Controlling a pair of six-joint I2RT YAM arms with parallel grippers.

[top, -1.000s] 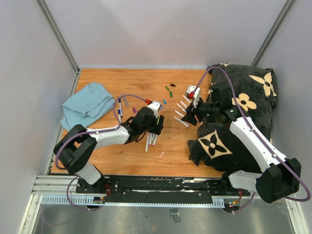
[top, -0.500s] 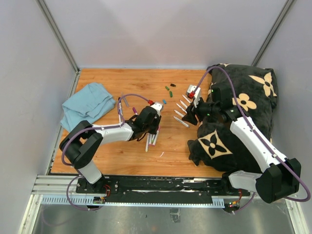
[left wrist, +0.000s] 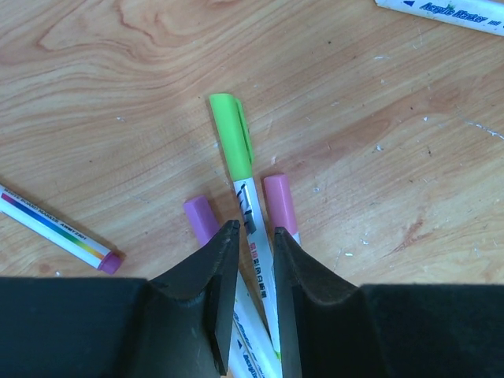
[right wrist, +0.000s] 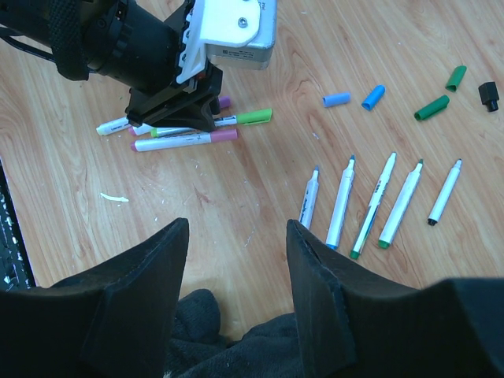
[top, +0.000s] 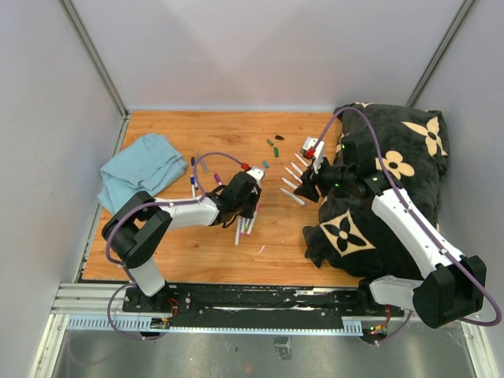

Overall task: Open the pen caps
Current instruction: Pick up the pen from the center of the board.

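Wood-grain tabletop (top: 228, 134) fills the floor of a pale grey enclosure. A blue cloth (top: 140, 169) lies well off to the left gripper's left, and a black flower-print cushion (top: 402, 150) lies under the right arm.

The left gripper (left wrist: 253, 232) is down at the wood with its two black fingers (left wrist: 220, 272) part open around the barrel of a white marker (left wrist: 246, 201). The green cap (left wrist: 231, 134) is on that marker and sticks out straight ahead of the fingertips. A pink cap (left wrist: 279, 201) lies just beside that barrel, off the right finger's tip. A purple cap (left wrist: 201, 219) sits just off the left finger, with its marker running back under the gripper. Further left lies a rainbow-striped marker (left wrist: 55, 224) with a magenta cap (left wrist: 110, 262). The marker between the fingers is not gripped yet.

The right gripper (right wrist: 236, 236) hovers with its fingers (right wrist: 142, 299) apart, holding nothing, with bare wood between them. Ahead and to its right, five uncapped markers (right wrist: 374, 205) lie in a row. Beyond them are the loose caps: two blue caps (right wrist: 336, 99), two green ones (right wrist: 432, 108) and a black cap (right wrist: 489, 94). Ahead and to its left is the left gripper with its cluster of capped markers.
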